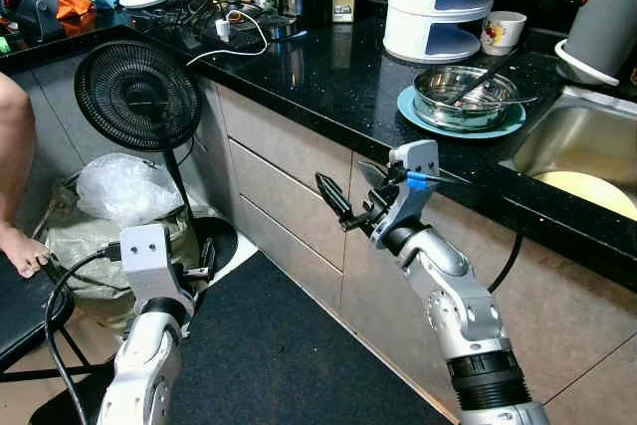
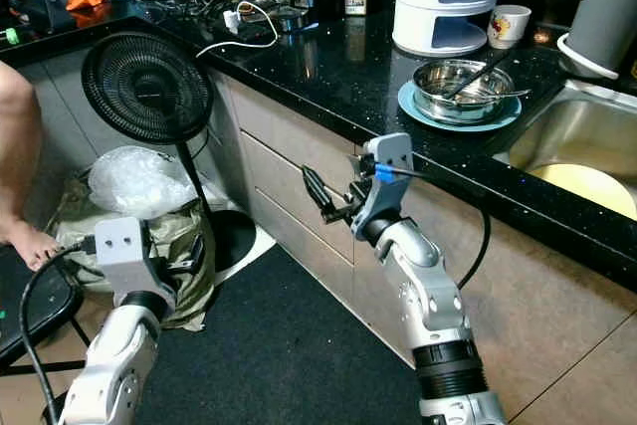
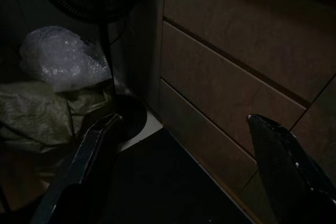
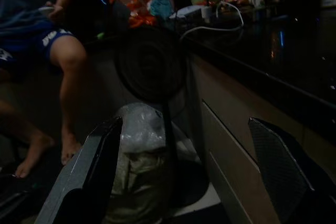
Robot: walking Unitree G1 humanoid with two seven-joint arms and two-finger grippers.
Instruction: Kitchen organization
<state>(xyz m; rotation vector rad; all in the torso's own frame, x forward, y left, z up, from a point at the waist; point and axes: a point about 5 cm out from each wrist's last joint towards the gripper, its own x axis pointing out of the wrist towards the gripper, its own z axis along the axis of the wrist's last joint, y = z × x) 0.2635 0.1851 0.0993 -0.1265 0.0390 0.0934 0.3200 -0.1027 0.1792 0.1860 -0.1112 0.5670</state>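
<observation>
A steel bowl (image 1: 463, 97) with a dark utensil in it sits on a teal plate (image 1: 410, 108) on the black granite counter (image 1: 328, 77), just left of the sink (image 1: 587, 161). Behind them stand a white tiered container (image 1: 443, 2) and a patterned cup (image 1: 503, 32). My right gripper (image 1: 350, 191) is raised in front of the cabinet drawers, below the counter edge, open and holding nothing. My left gripper (image 1: 204, 266) hangs low near the fan's base, open and holding nothing as well; in its wrist view the fingers (image 3: 89, 161) stand wide apart.
A black standing fan (image 1: 137, 95) stands against the cabinet corner, with a plastic bag (image 1: 124, 186) and a sack beside it. A person's bare leg (image 1: 15, 146) is at the far left. Cables, snacks and a kettle clutter the far counter. A dark mat (image 1: 279, 345) covers the floor.
</observation>
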